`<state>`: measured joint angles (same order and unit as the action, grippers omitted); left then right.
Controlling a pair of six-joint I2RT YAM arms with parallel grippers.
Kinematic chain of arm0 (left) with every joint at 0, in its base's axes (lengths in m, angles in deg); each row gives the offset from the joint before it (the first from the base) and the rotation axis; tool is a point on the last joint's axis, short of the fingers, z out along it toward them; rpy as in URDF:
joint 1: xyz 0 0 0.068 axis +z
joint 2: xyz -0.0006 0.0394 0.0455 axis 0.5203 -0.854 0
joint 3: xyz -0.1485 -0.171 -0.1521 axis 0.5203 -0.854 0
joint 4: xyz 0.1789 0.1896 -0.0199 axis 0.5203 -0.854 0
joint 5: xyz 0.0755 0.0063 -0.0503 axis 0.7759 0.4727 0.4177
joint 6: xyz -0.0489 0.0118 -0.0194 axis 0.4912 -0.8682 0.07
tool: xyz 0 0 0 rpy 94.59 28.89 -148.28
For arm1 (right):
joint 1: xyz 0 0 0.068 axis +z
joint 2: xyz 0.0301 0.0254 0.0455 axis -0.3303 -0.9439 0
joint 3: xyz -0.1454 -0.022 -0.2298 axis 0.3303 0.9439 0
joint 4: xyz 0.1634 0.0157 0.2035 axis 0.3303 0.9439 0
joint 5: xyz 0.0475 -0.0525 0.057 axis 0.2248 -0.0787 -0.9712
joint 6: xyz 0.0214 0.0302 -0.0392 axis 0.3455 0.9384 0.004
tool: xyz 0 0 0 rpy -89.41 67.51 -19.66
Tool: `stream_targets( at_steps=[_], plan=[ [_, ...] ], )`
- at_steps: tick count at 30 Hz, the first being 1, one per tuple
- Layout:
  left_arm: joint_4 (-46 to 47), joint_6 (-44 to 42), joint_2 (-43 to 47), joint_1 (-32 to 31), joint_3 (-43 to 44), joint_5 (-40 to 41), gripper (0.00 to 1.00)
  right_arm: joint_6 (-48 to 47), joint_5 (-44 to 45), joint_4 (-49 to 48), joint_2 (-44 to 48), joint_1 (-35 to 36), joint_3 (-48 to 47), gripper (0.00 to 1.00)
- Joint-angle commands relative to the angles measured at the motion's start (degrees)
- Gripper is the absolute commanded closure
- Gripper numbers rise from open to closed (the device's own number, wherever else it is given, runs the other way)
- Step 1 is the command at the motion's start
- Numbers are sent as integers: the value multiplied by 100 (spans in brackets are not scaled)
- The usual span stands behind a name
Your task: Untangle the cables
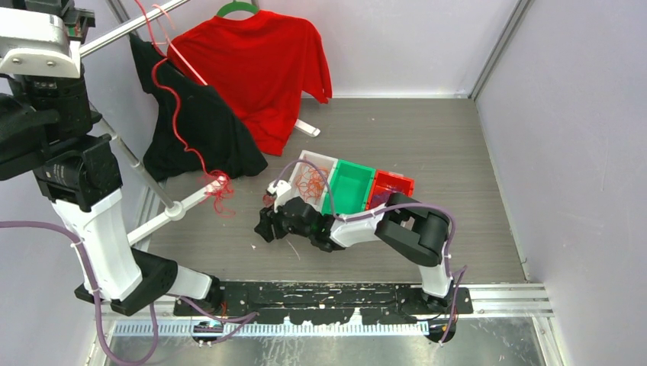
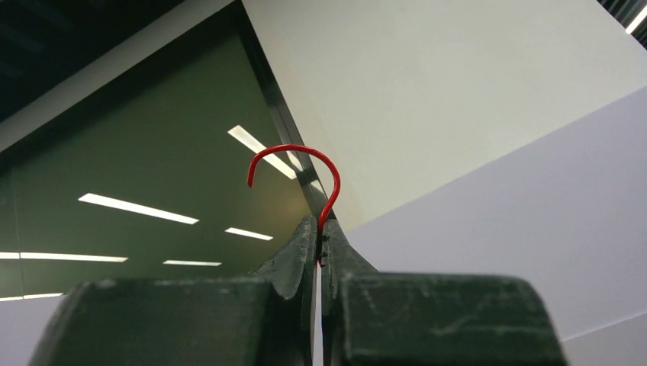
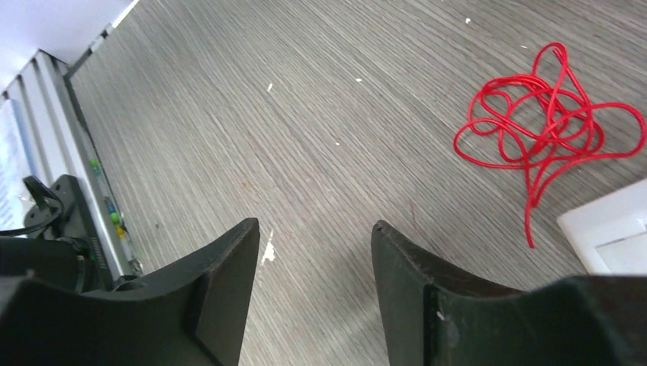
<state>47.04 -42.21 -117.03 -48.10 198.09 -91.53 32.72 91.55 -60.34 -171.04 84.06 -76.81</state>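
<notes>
Where the grain shows, table (image 1: 458, 168): grey wood-look laminate with fine straight streaks, flecked with pale crumbs in the right wrist view.
Left gripper (image 2: 320, 232): dark, scuffed fingers pressed together on a red cable (image 2: 294, 146), up high against a ceiling with strip lights.
Red cable, look: thin, glossy and stiff enough to hold a hook shape above the fingertips. In the overhead view it hangs in a wavy line from the top edge, across the black garment (image 1: 198, 137), to a small snarl (image 1: 220, 191) by the rack's foot.
Right gripper (image 3: 314, 229): matt black wedge-shaped fingers standing apart, bare table between them — it grips nothing and sits low over the table.
Red loops (image 3: 534, 114): several overlapping rings with one loose tail, lying flat on the table, ahead and to one side of the right gripper, clear of its fingers.
Orange cables (image 1: 309, 183): hair-fine curls heaped in the white bin (image 1: 317, 158).
Bins: the white bin, green bin (image 1: 355, 164) and red bin (image 1: 397, 179) are open plastic boxes in a row, side against side, just beyond the right arm.
Clothes: a soft red shirt (image 1: 259, 69) hangs on a green hanger (image 1: 236, 9), and the black garment is draped over a slanting metal rack (image 1: 145, 171).
In the way: the garment and the rack pole lie right behind the hanging cable — the snarl ends at the rack's foot.
Lilac hoses (image 1: 30, 225): smooth tubes along both arms.
</notes>
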Motion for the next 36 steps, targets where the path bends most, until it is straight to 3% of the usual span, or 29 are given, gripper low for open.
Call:
stream_targets(
  at_steps=[1, 8, 14, 24, 36],
  plan=[
    [378, 88, 122, 27, 62, 107, 100, -279, 181, -1, 459, 9, 10, 35],
    [246, 285, 748, 31, -1156, -63, 100, -1008, -31, 651, 1737, 9, -257, 13],
    [48, 449, 830, 27, -1299, -78, 100, -1509, -549, 1005, 2181, 7, -1022, 0],
    [-97, 522, 852, 32, -1352, -155, 100, -1823, -835, 1417, 1337, -7, -2118, 2],
    [-165, 626, 1170, 28, -1775, -324, 100, -1822, -809, 1534, 1530, -183, -2095, 5]
  ],
)
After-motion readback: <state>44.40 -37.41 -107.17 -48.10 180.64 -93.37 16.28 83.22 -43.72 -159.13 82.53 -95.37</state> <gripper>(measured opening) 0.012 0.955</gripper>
